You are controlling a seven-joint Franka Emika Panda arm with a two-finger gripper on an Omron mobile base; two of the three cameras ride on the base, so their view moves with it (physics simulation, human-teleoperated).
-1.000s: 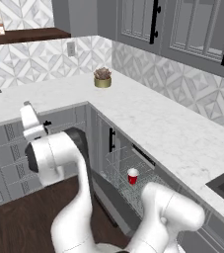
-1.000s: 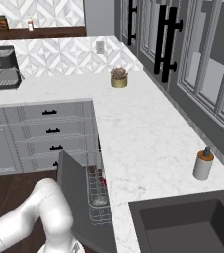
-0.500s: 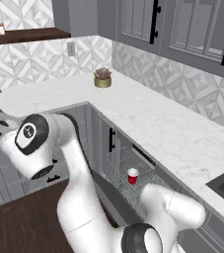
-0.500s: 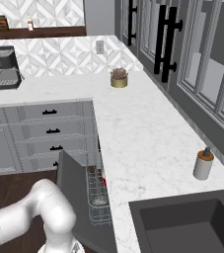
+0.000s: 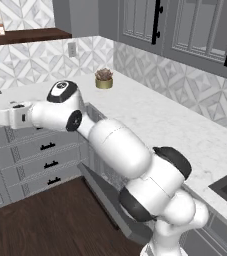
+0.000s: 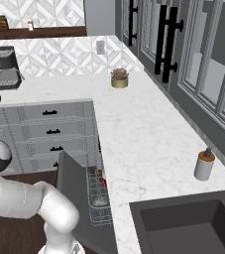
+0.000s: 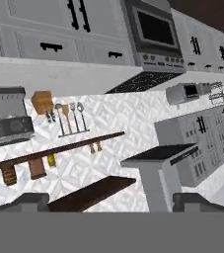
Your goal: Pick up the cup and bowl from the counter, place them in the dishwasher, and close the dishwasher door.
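The dishwasher door (image 6: pixel 74 191) hangs open, tilted out from the cabinets, and shows as a dark panel (image 5: pixel 105 200) below my arm. Inside, the silver wire rack (image 6: pixel 96 198) holds the red cup (image 6: pixel 103 179) and, lower down, the small grey bowl (image 6: pixel 100 202). My arm stretches across the left base view toward its left edge, level with the white marble counter (image 5: pixel 150 120). My gripper (image 7: pixel 113 202) is open with nothing between its fingertips (image 7: pixel 29 201). It faces a tiled wall and wooden shelves, far from the dishwasher.
A gold pot with a plant (image 5: pixel 104 79) stands at the counter's back corner. A grey soap bottle (image 6: pixel 203 165) stands beside the dark sink (image 6: pixel 193 223). A coffee machine (image 6: pixel 5 67) sits on the left counter above grey drawers (image 5: pixel 40 155). Dark wood floor lies in front.
My arm has swung up and out to the left, so its forearm now lies level across the left base view and covers the rack there. The jaws stayed open.
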